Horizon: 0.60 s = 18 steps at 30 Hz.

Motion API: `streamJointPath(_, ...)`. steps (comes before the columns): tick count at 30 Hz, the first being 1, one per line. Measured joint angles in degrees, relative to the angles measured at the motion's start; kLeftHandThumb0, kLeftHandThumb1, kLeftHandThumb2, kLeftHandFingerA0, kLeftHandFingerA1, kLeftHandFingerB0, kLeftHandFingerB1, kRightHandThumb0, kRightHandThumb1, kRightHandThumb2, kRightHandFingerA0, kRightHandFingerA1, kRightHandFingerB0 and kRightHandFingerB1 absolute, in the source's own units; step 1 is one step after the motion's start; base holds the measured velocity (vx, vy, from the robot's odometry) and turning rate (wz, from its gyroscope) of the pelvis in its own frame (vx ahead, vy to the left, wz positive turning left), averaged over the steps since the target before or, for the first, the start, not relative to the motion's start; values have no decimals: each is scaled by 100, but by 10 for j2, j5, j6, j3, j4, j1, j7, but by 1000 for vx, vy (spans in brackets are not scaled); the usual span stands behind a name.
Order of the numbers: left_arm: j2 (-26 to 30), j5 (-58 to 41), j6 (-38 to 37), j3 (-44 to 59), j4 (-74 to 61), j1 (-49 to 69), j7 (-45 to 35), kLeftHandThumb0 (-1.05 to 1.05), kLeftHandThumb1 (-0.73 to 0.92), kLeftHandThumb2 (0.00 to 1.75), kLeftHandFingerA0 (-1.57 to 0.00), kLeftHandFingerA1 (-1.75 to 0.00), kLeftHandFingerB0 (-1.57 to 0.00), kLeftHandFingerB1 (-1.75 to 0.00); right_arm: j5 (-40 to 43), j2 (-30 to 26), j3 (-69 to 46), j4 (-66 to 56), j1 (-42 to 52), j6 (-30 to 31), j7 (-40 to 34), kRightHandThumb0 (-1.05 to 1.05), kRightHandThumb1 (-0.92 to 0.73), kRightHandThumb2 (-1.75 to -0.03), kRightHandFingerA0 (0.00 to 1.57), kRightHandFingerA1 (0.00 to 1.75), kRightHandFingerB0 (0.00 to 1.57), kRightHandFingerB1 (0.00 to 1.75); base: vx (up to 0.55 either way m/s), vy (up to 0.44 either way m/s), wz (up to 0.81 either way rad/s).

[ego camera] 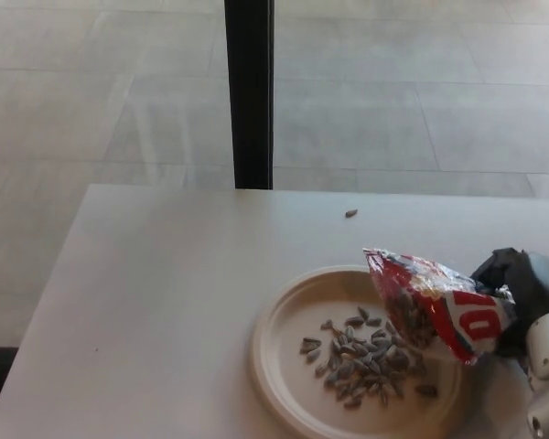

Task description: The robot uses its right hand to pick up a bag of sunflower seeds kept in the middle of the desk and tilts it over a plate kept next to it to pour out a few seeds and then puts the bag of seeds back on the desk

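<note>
Overhead, a white desk (156, 302) stood on pale tiled floor (91, 91) with a black post (249, 91) behind it. One stray seed (350, 213) lay apart. The seed bag (435, 306) lay tilted over the plate (279, 366) (right rim), long axis running left-right, open mouth pointing left over the seed pile (361, 357). The right hand (522, 293) grasped the bag's right end.
</note>
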Motion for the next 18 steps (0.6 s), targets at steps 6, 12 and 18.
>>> streamJointPath(6,0,0,0,0,2,2,0,-81,77,63,-44,-49,-42,-37,36,3,-5,-5,36,-53,-21,-24,-53,-98,88,166,85,139,0,0,0)
streamJointPath(12,-2,0,0,0,1,7,0,-82,78,64,-44,-48,-40,-37,66,11,-9,-3,65,-92,-41,-18,-52,-113,102,156,96,92,0,0,0)
streamJointPath(18,-4,0,0,1,2,11,0,-80,78,64,-46,-47,-41,-36,107,24,-20,-1,87,-116,-53,-34,-72,-68,77,108,46,52,0,0,0)
